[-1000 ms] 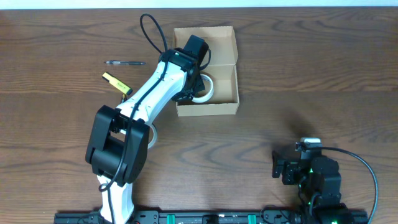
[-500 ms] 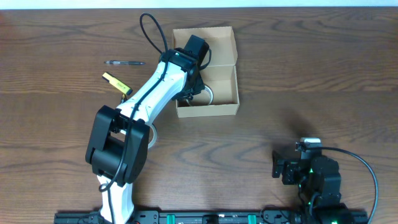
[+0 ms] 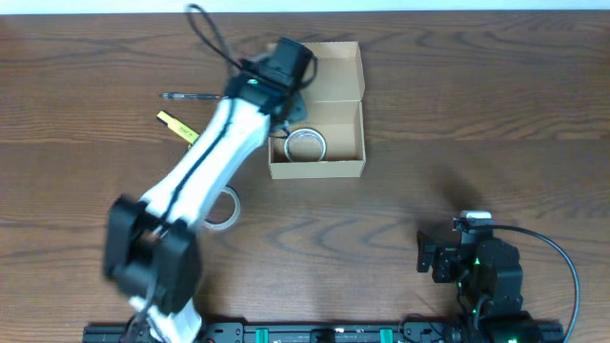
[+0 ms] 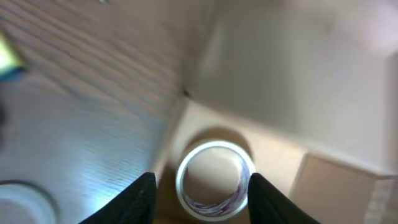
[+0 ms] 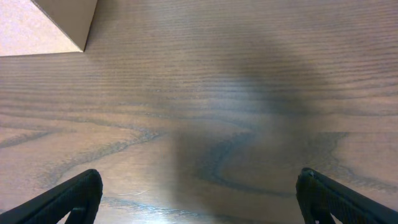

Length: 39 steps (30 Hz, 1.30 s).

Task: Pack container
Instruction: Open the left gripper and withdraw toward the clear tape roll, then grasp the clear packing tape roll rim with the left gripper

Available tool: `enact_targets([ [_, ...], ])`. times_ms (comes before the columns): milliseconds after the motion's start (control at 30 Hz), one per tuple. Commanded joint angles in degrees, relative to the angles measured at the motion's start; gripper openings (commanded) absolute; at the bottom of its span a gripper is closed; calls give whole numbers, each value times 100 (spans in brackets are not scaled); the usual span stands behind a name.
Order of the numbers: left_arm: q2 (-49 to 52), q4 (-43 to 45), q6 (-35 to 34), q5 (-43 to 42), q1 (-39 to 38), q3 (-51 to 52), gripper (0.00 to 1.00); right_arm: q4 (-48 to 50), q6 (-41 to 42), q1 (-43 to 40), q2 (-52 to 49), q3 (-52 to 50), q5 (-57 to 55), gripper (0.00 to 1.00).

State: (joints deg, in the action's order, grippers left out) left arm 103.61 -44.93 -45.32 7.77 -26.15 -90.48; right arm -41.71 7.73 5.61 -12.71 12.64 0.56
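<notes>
Left gripper (image 4: 200, 196) lifted off tape roll (image 4: 214, 208); tan container (image 3: 335, 69) open, plain.

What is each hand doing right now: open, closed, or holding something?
Left hand: open, empty; the tape roll lies in the container.
Right hand: open, empty.

A robotics lab test station, by the look of it; a bare wood-grain bench (image 3: 477, 124) carries only a few props: a cardboard container (image 3: 335, 67), two tape rolls (image 3: 306, 145), a pen (image 3: 191, 96), a small yellow item (image 3: 178, 126); a white arm (image 3: 214, 143) and a black arm (image 3: 481, 272) with green lights stand at a black mounting rail (image 3: 286, 333) on the near edge; a loose black cable (image 3: 205, 33) loops off the white arm.
</notes>
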Motion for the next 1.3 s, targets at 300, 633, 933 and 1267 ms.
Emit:
enact_targets([
  [300, -2800, -11, -2953, 1226, 181, 2964, 48, 9, 98, -48, 28, -4, -35, 99],
  [633, -3910, 70, -5322, 835, 179, 5064, 43, 9, 98, -48, 28, -4, -35, 99],
  [933, -3609, 938, -6024, 525, 181, 5775, 52, 9, 98, -48, 28, -4, -35, 99],
  [1267, -2691, 1687, -6216, 310, 181, 5775, 72, 9, 98, -48, 28, -4, -35, 99],
])
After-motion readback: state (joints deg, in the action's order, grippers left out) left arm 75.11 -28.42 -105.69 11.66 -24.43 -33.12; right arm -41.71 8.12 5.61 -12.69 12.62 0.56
